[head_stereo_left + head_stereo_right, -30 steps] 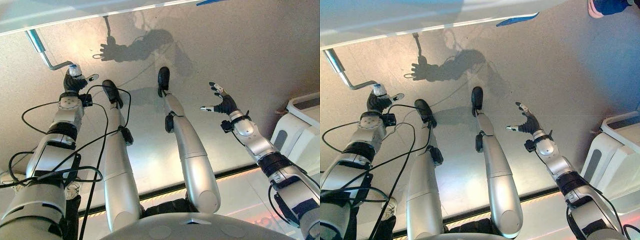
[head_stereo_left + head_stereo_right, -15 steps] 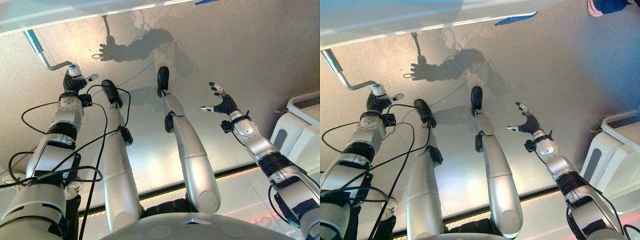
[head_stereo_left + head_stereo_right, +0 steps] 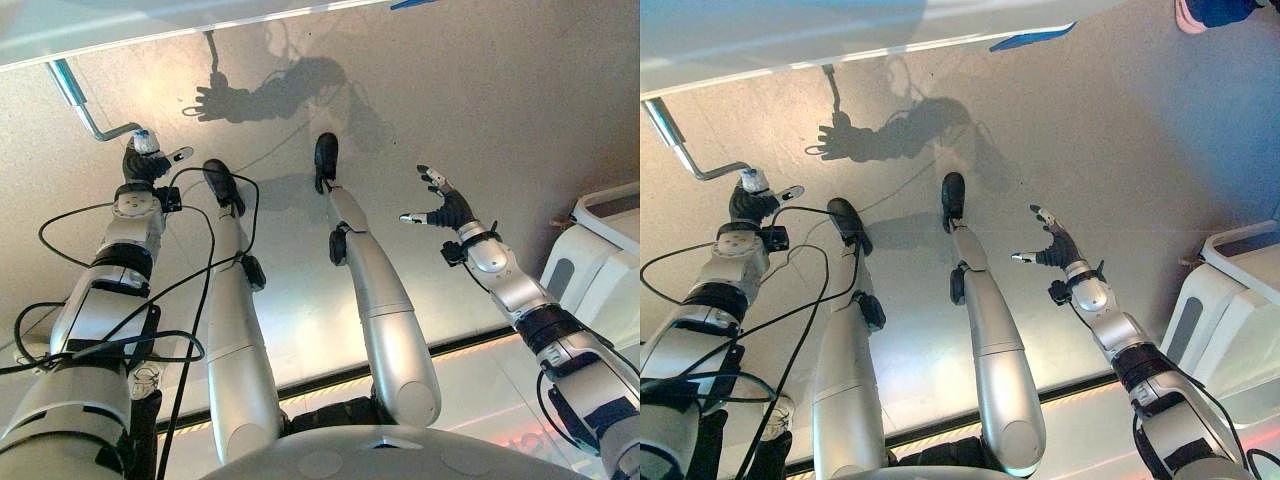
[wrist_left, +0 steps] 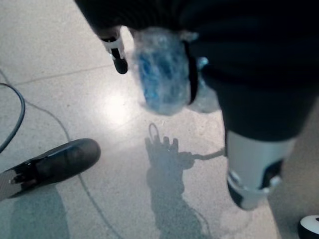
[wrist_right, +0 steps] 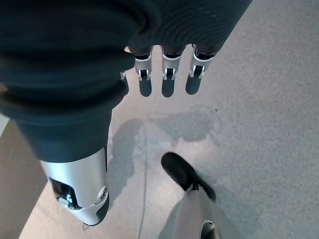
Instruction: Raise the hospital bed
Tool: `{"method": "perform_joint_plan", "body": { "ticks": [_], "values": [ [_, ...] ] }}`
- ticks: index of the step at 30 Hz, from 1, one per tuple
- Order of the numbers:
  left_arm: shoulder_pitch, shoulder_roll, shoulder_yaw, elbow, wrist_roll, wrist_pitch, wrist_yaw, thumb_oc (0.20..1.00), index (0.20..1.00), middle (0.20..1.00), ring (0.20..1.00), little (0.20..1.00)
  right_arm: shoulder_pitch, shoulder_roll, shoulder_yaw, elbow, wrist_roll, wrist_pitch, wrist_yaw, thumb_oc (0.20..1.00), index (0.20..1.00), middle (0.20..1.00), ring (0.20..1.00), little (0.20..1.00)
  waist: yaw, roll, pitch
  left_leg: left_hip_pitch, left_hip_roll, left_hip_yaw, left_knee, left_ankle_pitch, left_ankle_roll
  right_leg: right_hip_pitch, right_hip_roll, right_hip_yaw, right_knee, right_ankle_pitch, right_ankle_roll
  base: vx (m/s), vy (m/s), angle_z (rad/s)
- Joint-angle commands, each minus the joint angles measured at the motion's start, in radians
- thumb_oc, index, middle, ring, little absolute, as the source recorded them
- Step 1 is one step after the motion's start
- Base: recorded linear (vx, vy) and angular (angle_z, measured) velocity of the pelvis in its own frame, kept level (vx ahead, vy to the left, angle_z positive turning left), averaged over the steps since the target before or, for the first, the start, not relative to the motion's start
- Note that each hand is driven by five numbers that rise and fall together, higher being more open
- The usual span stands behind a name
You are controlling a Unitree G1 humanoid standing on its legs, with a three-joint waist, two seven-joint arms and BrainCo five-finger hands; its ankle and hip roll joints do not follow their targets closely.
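Left robot hand [image 3: 147, 160] is open at the plastic-wrapped blue grip [image 4: 162, 74] of the bent silver metal bed crank [image 3: 88, 108], below the pale hospital bed edge [image 3: 150, 25]; right robot hand [image 3: 443, 205] hangs released above the speckled grey floor [image 3: 480, 100], fingers spread.

Below me spreads a pale speckled floor [image 3: 480, 110], glossy enough to catch a bright patch of light near my left side. At its far edge runs the pale frame of the hospital bed [image 3: 150, 25]. On my right, a white piece of equipment [image 3: 600, 260] stands on the floor. A person's shoe [image 3: 1210, 14] rests at the far right corner.
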Motion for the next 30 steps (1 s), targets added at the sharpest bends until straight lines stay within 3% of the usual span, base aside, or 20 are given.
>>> {"method": "perform_joint_plan", "body": {
  "ticks": [1,8,9,10,30],
  "values": [
    [0.017,0.042,0.017,-0.001,0.018,-0.007,0.019,1.0,1.0,1.0,1.0,1.0,0.068,-0.025,0.009,-0.038,-0.001,-0.024,0.006,1.0,1.0,1.0,1.0,1.0,0.029,-0.06,-0.011,-0.038,-0.029,-0.025,0.083,-0.04,0.024,0.031,0.0,0.013,-0.03,0.034,0.15,0.0,0.0,0.0],
    [0.017,0.039,0.016,-0.005,0.022,-0.009,0.02,1.0,1.0,1.0,1.0,1.0,0.07,-0.025,0.009,-0.038,-0.003,-0.024,0.007,1.0,1.0,1.0,1.0,1.0,0.029,-0.06,-0.011,-0.041,-0.029,-0.025,0.084,-0.042,0.024,0.029,-0.001,0.013,-0.027,0.032,0.15,0.0,0.0,0.0],
    [0.017,0.04,0.013,-0.01,0.022,-0.011,0.019,0.473,0.473,0.473,0.473,0.473,0.071,-0.025,0.007,-0.039,-0.002,-0.025,0.007,1.0,1.0,1.0,1.0,1.0,0.029,-0.06,-0.011,-0.041,-0.029,-0.025,0.084,-0.042,0.024,0.027,0.0,0.013,-0.025,0.03,0.149,0.0,0.0,0.0],
    [0.017,0.039,0.013,-0.01,0.022,-0.011,0.019,0.203,0.203,0.203,0.203,0.203,0.071,-0.025,0.007,-0.039,-0.002,-0.025,0.007,1.0,1.0,1.0,1.0,1.0,0.029,-0.06,-0.011,-0.041,-0.029,-0.025,0.084,-0.042,0.024,0.027,0.0,0.013,-0.025,0.03,0.149,0.0,0.0,0.0],
    [0.021,0.037,0.008,-0.022,0.023,-0.018,0.021,0.2,0.2,0.2,0.2,0.2,0.08,-0.029,0.007,-0.049,-0.01,-0.025,0.009,1.0,1.0,1.0,1.0,1.0,0.028,-0.058,-0.011,-0.046,-0.031,-0.029,0.102,-0.054,0.031,0.015,0.0,0.017,0.002,0.017,0.149,0.0,0.0,0.0]
  ]
}}
